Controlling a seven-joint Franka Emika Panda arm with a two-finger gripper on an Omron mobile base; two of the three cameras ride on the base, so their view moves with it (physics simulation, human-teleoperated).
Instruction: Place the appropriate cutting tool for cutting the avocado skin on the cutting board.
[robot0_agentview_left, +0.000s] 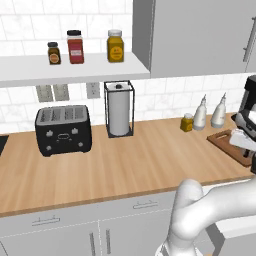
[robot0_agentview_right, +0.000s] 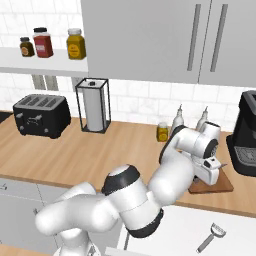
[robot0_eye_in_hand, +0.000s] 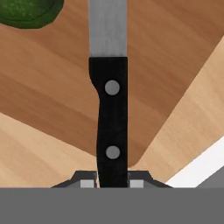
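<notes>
The left base view looks forward and down from behind the arm, taking in the wooden surface (robot0_agentview_left: 150, 155) from the toaster (robot0_agentview_left: 63, 129) across to the cutting board (robot0_agentview_left: 224, 140) at its right edge. The right base view faces the same wall from the other side, sharing the toaster (robot0_agentview_right: 41, 115), paper towel holder (robot0_agentview_right: 95, 105) and board (robot0_agentview_right: 220, 185). The hand view sits very near, looking along the claw (robot0_eye_in_hand: 112, 181) down the knife (robot0_eye_in_hand: 111, 105) onto the board (robot0_eye_in_hand: 57, 87).
</notes>
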